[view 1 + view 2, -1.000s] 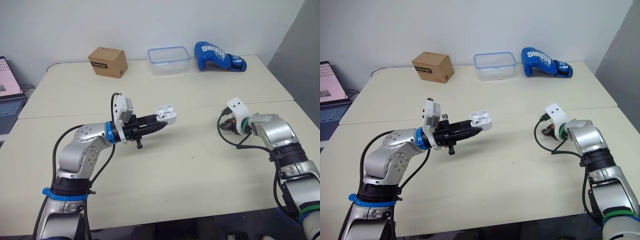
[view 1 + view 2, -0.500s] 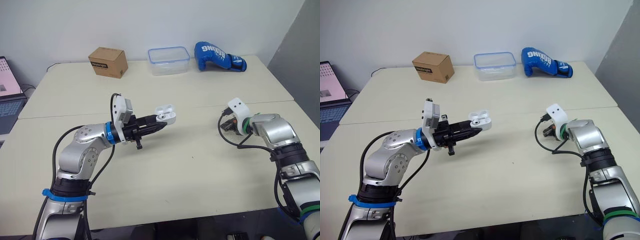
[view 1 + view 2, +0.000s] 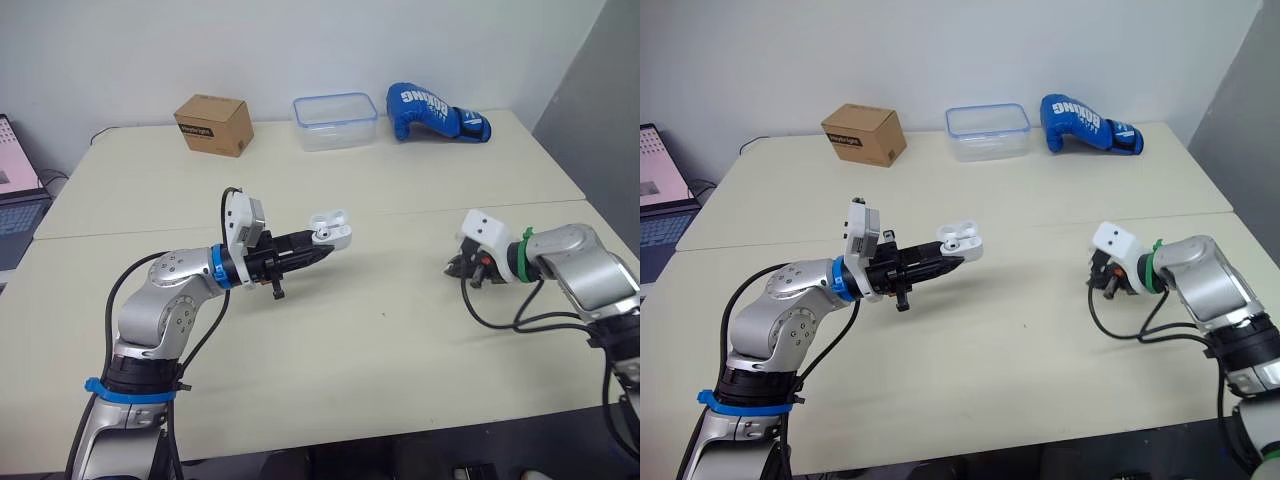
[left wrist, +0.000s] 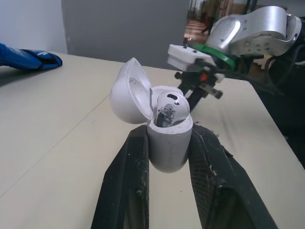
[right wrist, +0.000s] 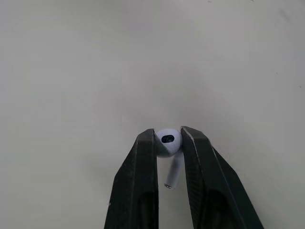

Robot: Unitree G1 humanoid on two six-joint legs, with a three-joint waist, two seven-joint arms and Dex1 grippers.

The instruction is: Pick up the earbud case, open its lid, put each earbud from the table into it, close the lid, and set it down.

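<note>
While clamped around the lid-up earbud case [image 4: 167, 145], left gripper [image 4: 170, 133] unmoved; right gripper [image 5: 167, 132], pinching an earbud [image 5: 167, 142], now farther right.

Glove [image 3: 436, 111]: white lettering, prob. "BOXING". Box [image 3: 212, 124]: dark label w/ white txt, too small to read.

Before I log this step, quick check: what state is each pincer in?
Left pincer: shut on the open earbud case.
Right pincer: shut on an earbud.
</note>
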